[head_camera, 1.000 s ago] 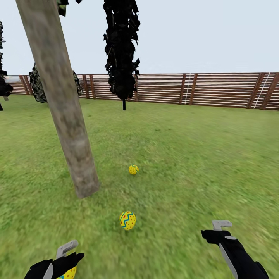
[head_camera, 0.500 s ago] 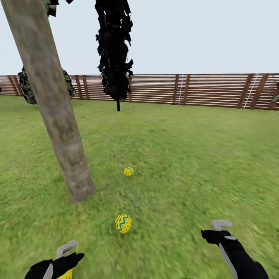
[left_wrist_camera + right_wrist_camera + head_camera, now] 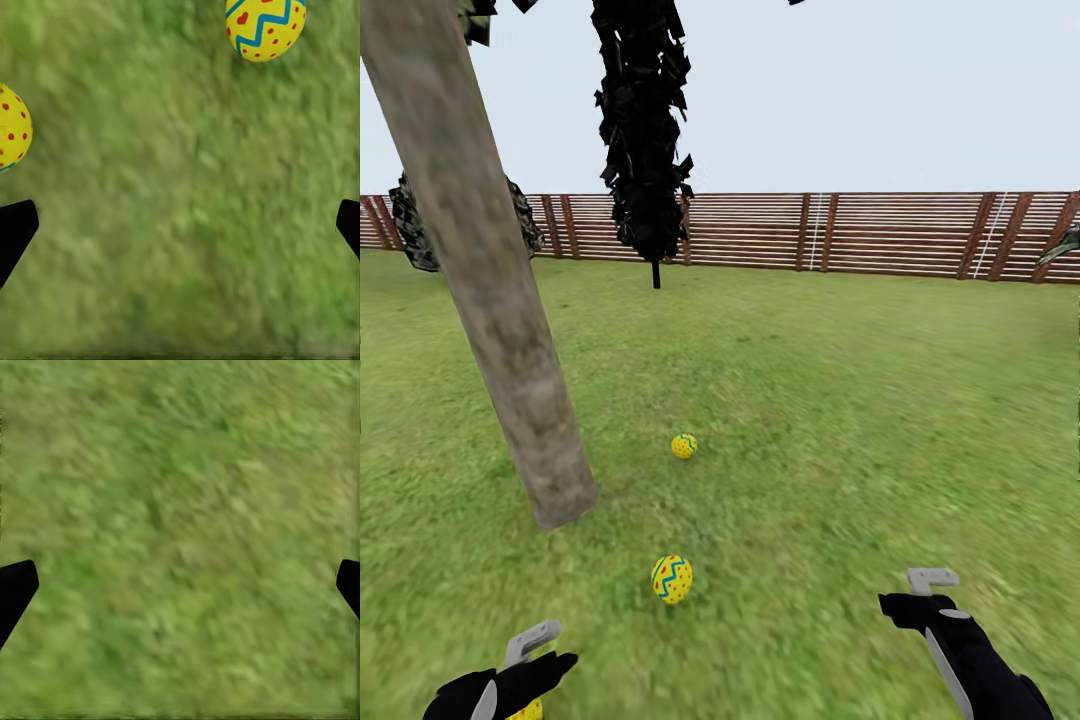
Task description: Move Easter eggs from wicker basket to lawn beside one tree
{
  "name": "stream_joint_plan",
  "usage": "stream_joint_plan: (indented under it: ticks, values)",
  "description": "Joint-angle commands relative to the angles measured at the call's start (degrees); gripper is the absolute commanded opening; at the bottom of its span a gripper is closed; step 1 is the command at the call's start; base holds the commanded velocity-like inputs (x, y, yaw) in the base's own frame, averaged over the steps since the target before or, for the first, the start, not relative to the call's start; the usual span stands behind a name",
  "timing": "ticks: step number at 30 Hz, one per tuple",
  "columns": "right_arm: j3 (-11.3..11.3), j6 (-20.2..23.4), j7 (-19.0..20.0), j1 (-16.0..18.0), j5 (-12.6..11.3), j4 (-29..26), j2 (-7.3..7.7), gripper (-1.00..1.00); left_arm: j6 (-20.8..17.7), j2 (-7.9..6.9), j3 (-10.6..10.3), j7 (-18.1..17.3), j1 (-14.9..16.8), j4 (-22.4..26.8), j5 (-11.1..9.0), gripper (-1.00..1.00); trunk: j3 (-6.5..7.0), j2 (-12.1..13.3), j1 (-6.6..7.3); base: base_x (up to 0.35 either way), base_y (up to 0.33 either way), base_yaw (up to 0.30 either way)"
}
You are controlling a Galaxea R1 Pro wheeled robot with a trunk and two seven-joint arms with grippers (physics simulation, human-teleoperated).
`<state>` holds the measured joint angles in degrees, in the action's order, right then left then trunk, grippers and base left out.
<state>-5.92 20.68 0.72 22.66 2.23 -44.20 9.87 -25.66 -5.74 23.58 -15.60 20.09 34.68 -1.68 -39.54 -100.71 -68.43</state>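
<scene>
Two yellow Easter eggs with blue zigzags and red dots lie on the lawn (image 3: 840, 420) by the thick leaning tree trunk (image 3: 510, 330): one (image 3: 683, 446) to the right of its base, one (image 3: 671, 578) nearer me. A third egg (image 3: 526, 711) peeks out under my left gripper (image 3: 520, 662) at the picture's bottom edge. In the left wrist view that gripper (image 3: 180, 225) is open over bare grass, with an egg (image 3: 264, 28) ahead and another egg (image 3: 11, 127) off to the side. My right gripper (image 3: 926, 592) (image 3: 180, 585) is open above grass. The wicker basket is out of view.
A dark slim-trunked tree (image 3: 645, 140) stands further back. A brown slat fence (image 3: 880, 235) closes the far side, with a dark bush (image 3: 415, 225) at its left. Open grass stretches to the right.
The whole head view has swung, so tree, eggs and fence sit further left in the picture. Less of the egg under my left gripper shows. Both grippers hold their places in frame.
</scene>
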Motion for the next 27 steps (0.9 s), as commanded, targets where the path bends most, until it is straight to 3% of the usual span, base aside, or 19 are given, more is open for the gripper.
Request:
stream_joint_plan:
  ticks: [1,6,18,27]
  values:
    - [-0.09,0.33,0.08,0.01,0.23,-0.10,0.02,1.00,-0.44,0.03,0.24,-0.23,0.03,0.04,-0.16,1.00,0.13,0.39,0.26,-0.302,0.000,0.000]
    - [-0.10,0.33,0.08,0.01,0.23,-0.10,0.06,1.00,-0.37,0.02,0.16,-0.30,0.03,-1.28,-0.40,1.00,1.03,2.39,1.36,-0.215,0.000,0.000]
    - [-0.06,0.33,0.08,0.01,0.23,-0.10,-0.02,1.00,-0.35,0.01,0.15,-0.31,0.03,-1.60,-0.52,1.00,3.18,7.20,4.00,-0.017,0.000,-0.003]
    - [-0.05,0.33,0.06,0.01,0.25,-0.10,-0.04,1.00,-0.37,0.01,0.15,-0.30,0.03,-1.63,-0.49,1.00,4.80,10.81,5.97,0.000,0.000,-0.235]
